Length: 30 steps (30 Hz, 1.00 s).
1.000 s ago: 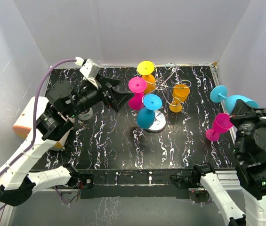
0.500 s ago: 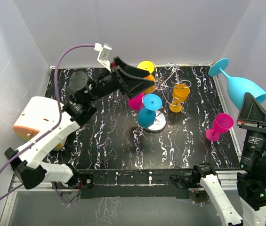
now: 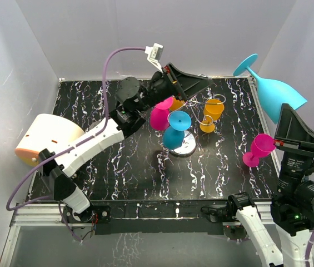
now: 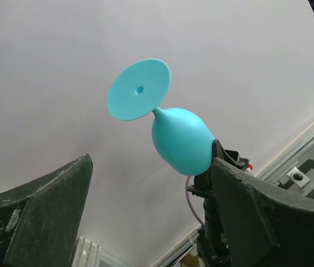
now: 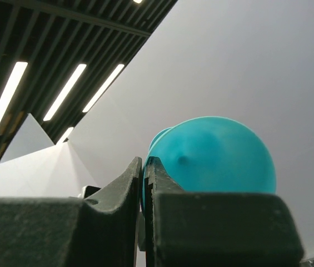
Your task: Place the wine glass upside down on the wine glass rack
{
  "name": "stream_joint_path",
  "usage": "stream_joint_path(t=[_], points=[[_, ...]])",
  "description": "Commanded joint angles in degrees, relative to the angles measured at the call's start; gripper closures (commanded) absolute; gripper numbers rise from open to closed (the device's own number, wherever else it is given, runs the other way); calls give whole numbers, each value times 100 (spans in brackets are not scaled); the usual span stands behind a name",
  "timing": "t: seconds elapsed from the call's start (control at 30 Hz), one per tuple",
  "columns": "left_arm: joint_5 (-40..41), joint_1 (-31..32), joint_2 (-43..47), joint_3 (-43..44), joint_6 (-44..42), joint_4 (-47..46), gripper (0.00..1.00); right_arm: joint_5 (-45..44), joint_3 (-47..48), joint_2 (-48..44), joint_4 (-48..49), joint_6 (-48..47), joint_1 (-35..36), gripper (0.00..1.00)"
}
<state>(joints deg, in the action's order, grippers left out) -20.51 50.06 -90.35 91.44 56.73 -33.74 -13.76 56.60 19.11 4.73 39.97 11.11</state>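
One table (image 3: 123, 167): black marble, white walls (image 3: 145, 33).
Left gripper (image 3: 198, 83): spread, empty.
Right gripper (image 3: 288, 114): clamped on wine glass (image 3: 276, 92).
Left wrist: I see whole wine glass; right wrist, mostly bowl.

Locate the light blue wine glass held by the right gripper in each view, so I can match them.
Top external: light blue wine glass, upper right, tilted in the air, foot up-left.
Left wrist: centre, foot disc facing the camera.
Right wrist: centre right, bowl only, behind the shut fingers.
Shared landmark: the right gripper holding its bowl end.
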Motion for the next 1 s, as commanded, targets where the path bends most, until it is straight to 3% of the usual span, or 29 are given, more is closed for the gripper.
stream_joint_path(t=[0.0, 0.17, 0.57, 0.73, 0.97], points=[[831, 394, -137, 345, 322, -471, 18, 343, -85, 37, 714, 362, -29, 100], [1621, 781, -264, 304, 556, -436, 29, 542, -214, 134, 924, 617, -28, 100], [2121, 1197, -485, 417, 441, -1289, 44, 1192, -387, 342, 1164, 1016, -19, 100], [2606, 1295, -434, 223, 273, -1742, 55, 1440, -477, 324, 1272, 1136, -24, 100], [3048, 1337, -364, -17, 278, -1904, 59, 1648, -504, 283, 1320, 1130, -24, 100]])
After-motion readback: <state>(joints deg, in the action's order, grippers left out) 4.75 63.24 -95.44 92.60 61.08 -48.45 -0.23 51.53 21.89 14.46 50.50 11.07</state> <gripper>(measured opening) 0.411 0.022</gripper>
